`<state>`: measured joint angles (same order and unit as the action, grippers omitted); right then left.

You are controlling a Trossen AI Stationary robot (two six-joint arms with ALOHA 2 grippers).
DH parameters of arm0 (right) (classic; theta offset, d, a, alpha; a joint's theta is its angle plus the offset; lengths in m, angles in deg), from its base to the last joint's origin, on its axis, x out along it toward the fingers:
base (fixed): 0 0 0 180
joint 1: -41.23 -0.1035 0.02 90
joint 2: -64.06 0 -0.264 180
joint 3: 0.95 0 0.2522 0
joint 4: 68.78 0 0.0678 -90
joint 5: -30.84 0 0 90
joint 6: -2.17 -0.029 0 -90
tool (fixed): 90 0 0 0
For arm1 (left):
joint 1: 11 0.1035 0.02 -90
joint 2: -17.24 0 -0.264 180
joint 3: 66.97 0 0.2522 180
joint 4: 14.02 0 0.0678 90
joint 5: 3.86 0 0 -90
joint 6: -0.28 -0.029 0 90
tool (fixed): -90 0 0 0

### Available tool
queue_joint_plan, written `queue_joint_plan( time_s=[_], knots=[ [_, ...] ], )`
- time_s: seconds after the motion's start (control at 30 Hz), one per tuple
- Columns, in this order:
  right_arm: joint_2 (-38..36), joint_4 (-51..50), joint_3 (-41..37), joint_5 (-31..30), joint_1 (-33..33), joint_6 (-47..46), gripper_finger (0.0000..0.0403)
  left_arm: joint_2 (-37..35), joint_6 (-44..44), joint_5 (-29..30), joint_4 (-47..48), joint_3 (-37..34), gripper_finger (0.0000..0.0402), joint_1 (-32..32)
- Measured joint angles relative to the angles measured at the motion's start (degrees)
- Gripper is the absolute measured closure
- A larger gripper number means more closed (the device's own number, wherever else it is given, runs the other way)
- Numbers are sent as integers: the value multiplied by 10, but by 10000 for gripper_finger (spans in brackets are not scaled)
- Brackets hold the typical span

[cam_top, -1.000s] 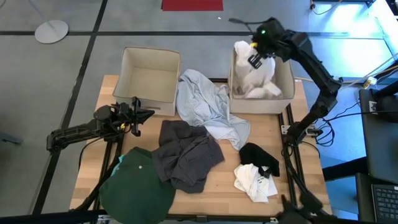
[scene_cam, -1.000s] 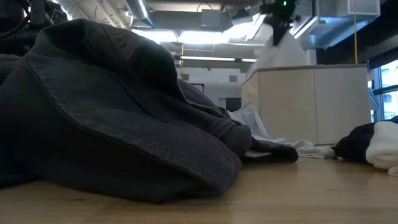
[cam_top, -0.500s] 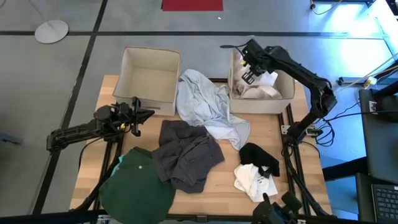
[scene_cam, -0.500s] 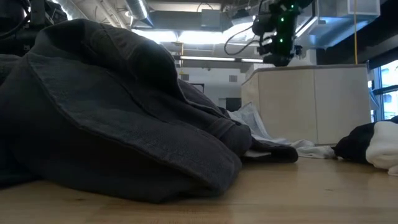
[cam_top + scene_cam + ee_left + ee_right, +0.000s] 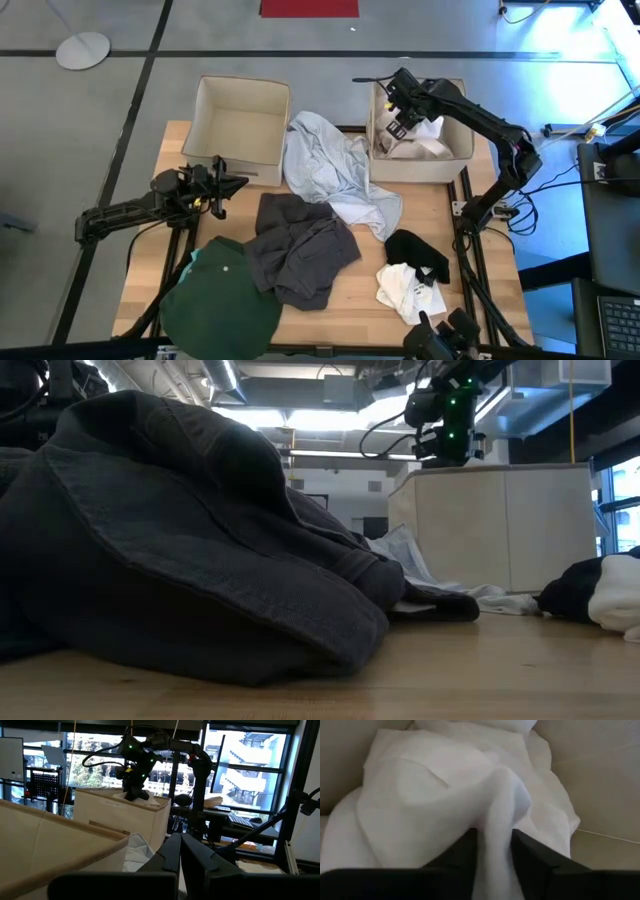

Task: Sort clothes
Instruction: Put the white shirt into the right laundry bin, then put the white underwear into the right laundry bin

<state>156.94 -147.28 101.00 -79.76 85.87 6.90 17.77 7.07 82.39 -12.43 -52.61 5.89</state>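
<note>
The right pincer (image 5: 397, 108), inside the right beige fabric box (image 5: 459, 160), is opening to let go of a white fabric garment (image 5: 450, 805); the left pincer (image 5: 236, 183) is pressed together. No writing is readable.

Soft matt clothes (image 5: 330, 160) — smooth wooden table (image 5: 350, 300), beige fabric boxes (image 5: 215, 110)

Two beige fabric boxes (image 5: 240, 125) (image 5: 455, 160), wooden table (image 5: 350, 300), red mat (image 5: 309, 8)

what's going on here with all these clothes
A robot is sorting clothes into two boxes. Its right hand is down in the right box, with a fold of a white garment between its fingers. The left hand waits shut beside the left box. Pale blue, dark grey, green and black pieces lie on the table.
</note>
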Motion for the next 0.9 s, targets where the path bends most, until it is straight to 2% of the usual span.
queue_joint_plan(
  time_s=[0.17, 0.33, 0.6, 0.9],
  knots=[
    [0, -50, 56, -7, -1, -1, 197, 0, 0, 0, 0, 0, 398, 0],
    [0, -128, 147, -2, -15, -32, 151, 0, -1, 0, 0, 0, 398, 0],
    [-8, -197, 238, 22, -113, -79, 137, 0, -1, 0, 0, 0, 398, 0],
    [-8, -225, 224, 71, -305, -146, 136, 0, -1, 0, 0, 0, 398, 0]
  ],
)
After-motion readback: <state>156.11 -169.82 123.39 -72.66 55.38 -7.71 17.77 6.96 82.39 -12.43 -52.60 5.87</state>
